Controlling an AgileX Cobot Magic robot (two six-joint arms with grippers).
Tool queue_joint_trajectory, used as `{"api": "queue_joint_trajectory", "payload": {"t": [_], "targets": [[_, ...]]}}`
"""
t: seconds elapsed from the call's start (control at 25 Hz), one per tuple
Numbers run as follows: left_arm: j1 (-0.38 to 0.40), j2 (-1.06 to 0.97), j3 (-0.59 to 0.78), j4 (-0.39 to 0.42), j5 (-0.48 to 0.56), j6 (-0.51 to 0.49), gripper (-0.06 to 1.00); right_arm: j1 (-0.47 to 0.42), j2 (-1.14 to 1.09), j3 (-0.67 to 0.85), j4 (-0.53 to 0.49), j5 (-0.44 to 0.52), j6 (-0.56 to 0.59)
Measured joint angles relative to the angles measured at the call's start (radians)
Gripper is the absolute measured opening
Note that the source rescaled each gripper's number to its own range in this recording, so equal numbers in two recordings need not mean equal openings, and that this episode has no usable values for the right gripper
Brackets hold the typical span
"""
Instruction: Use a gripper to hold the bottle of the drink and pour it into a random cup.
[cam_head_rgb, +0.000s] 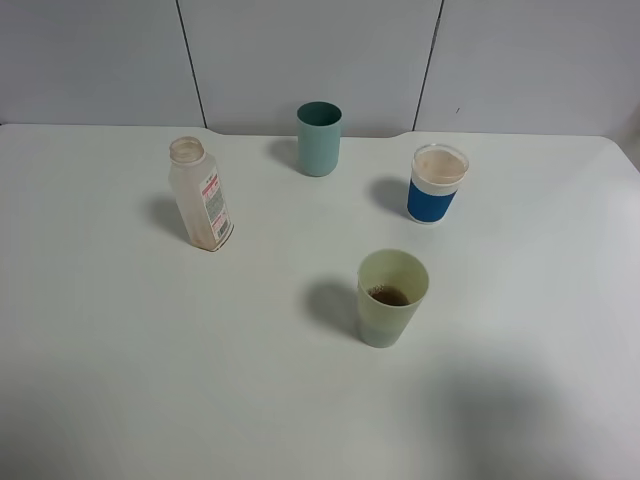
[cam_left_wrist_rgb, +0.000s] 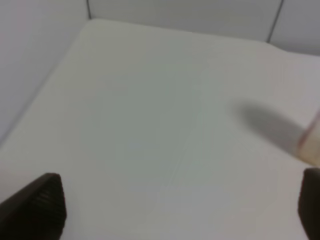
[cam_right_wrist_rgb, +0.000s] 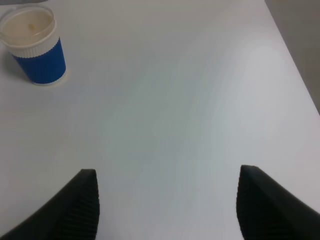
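Observation:
The bottle of the drink (cam_head_rgb: 201, 195) stands upright and capless at the table's left, with a white and red label and a brownish tint inside. The pale yellow-green cup (cam_head_rgb: 391, 297) stands near the middle front, with a little brown liquid at its bottom. Neither gripper shows in the exterior high view. In the left wrist view my left gripper (cam_left_wrist_rgb: 175, 207) is open over bare table, and a blurred sliver of the bottle (cam_left_wrist_rgb: 311, 142) sits just beyond one fingertip (cam_left_wrist_rgb: 311, 200). My right gripper (cam_right_wrist_rgb: 167, 207) is open too, with nothing between its fingers.
A dark teal cup (cam_head_rgb: 319, 138) stands at the back centre. A blue-banded white cup (cam_head_rgb: 437, 183) (cam_right_wrist_rgb: 35, 46) stands at the back right, well away from the right gripper. The white table (cam_head_rgb: 150, 380) ends at a grey panelled wall (cam_head_rgb: 300, 50) behind.

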Motion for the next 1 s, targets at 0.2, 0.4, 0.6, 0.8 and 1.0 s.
{"api": "queue_joint_trajectory", "payload": {"t": [0.2, 0.4, 0.6, 0.8, 1.0], "targets": [[-0.041, -0.002, 0.008, -0.017, 0.046, 0.002, 0.94, 0.0, 0.0, 0.0, 0.0, 0.0, 0.0], [-0.043, -0.023, 0.036, -0.02, 0.096, 0.016, 0.94, 0.0, 0.0, 0.0, 0.0, 0.0, 0.0], [-0.043, -0.059, 0.036, -0.041, 0.102, 0.041, 0.94, 0.0, 0.0, 0.0, 0.0, 0.0, 0.0], [-0.043, -0.06, 0.036, -0.041, 0.102, 0.043, 0.94, 0.0, 0.0, 0.0, 0.0, 0.0, 0.0], [-0.043, -0.06, 0.036, -0.041, 0.102, 0.043, 0.94, 0.0, 0.0, 0.0, 0.0, 0.0, 0.0]]}}
